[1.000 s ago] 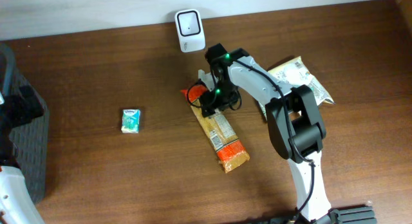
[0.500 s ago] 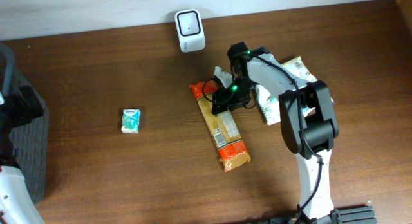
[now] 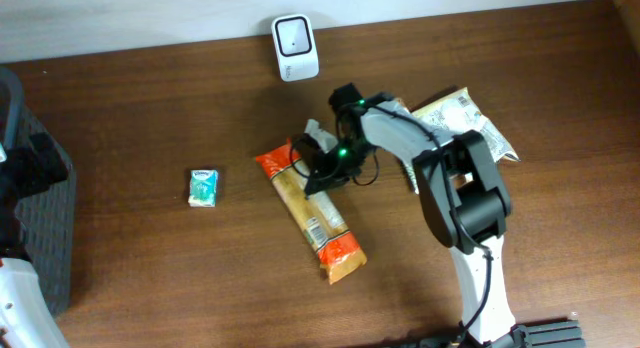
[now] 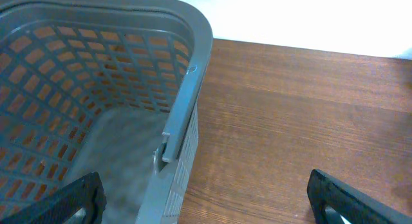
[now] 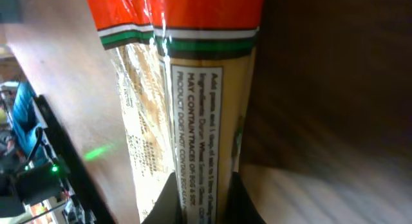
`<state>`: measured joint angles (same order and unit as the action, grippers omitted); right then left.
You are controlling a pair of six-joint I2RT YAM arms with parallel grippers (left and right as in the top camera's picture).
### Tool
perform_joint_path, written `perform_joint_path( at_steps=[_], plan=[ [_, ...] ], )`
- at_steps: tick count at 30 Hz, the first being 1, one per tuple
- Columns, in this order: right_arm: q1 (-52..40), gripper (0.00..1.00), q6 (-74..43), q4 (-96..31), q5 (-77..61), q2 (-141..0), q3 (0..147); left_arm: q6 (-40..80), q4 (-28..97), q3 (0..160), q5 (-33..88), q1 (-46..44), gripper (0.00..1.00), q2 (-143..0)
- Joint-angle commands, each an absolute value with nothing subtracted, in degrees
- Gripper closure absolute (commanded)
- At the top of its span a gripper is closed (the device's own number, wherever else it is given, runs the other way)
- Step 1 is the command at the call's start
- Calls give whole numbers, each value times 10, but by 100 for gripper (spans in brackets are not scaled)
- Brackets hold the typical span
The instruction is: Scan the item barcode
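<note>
The packet (image 3: 305,213), a long orange and yellow pack, is held up slantwise over the middle of the surface (image 3: 150,108). Its orange top end points toward the back left and its other end toward the front edge. The right pincer (image 3: 318,166) sits on it near that top end, pressed together and pinching the packet. The wrist view shows the printed side running down between its fingers. That print is ingredient text. I cannot tell from here where the barcode is.

The step in hand looks like moving and turning the held packet, with the scan not yet done. Next it needs carrying to the scanner (image 3: 295,47), which stands at the back edge just beyond it. It must then be turned until the code faces the scanner's window. A grip so near one end may let the long pack droop.

A second ago the pincer already held the packet near the same end. The packet then was further right, its top end nearer the scanner. It has since moved toward the left and front.

A small tissue pack (image 3: 203,186) lies well apart to the left, and a crinkled bag (image 3: 470,123) lies toward the back right. The left pincer (image 4: 207,201) is spread wide beside the basket (image 4: 187,69) at the left edge, holding nothing.
</note>
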<state>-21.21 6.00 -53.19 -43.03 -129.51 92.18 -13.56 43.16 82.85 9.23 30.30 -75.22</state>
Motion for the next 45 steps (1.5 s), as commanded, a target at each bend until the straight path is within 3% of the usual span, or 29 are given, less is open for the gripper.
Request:
perform_joint_path(
  at_steps=[1,6,12,20,31,35,37,41,45],
  plan=[
    [-221,96,53,-533,-432,-1323,921,-142,432,835,94,305,1,-749],
    [-185,96,51,-585,-583,-1268,999,-142,432,835,94,305,1,-749],
    [-136,96,6,-573,-646,-1159,1053,-143,432,835,94,305,1,-749],
    [-61,96,-79,-498,-677,-1044,1055,-142,432,835,94,305,1,-749],
    [-55,96,-248,-295,-685,-1001,1055,-142,432,835,94,305,1,-749],
    [-77,96,-215,-276,-538,-1001,1055,-142,432,835,94,305,1,-749],
    [-115,96,-139,-289,-373,-1001,1054,-142,432,835,94,305,1,-749],
    [-211,96,76,-284,-71,-1016,1054,-142,433,835,94,305,1,-749],
    [-290,96,319,-195,114,-1066,1054,-142,434,835,94,305,1,-749]
  ],
)
